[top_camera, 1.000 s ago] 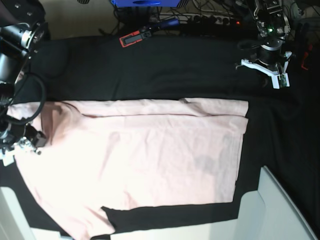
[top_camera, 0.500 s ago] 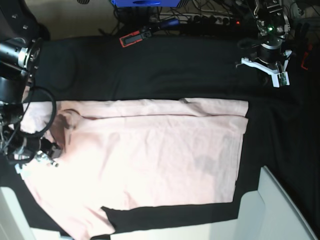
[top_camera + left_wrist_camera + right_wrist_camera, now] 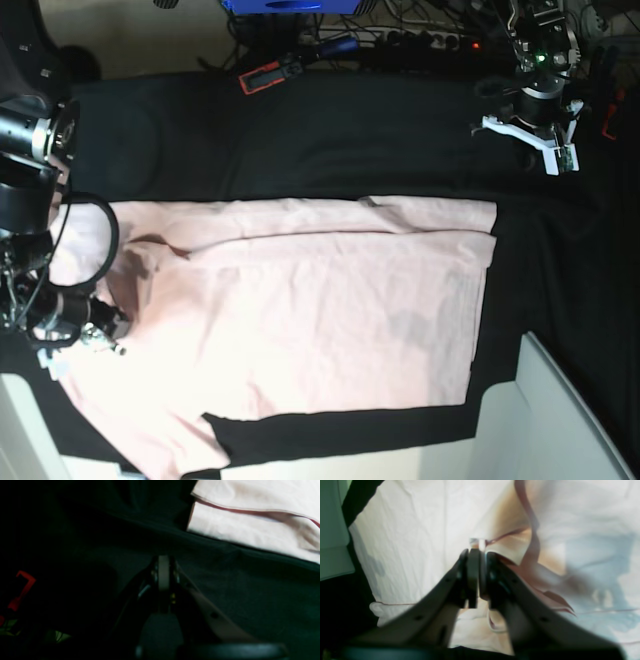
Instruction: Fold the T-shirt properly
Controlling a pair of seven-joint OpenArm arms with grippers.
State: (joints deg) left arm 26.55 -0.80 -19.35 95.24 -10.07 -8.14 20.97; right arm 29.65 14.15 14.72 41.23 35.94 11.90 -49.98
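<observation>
The pale pink cotton T-shirt point(image 3: 300, 320) lies spread plain side up across the middle of the base view on the black table cloth point(image 3: 300, 140), its straight hem edge at centre right and a folded strip along its upper edge. Bare black cloth lies open above it and to its right. At the lower left, the right gripper point(image 3: 478, 555) sits over the shirt with a lifted, red-stitched hem edge at its jaw tips; they stand slightly parted, and a grip cannot be confirmed. At the upper right, the left gripper point(image 3: 163, 567) is closed on nothing, well clear of the shirt's corner.
</observation>
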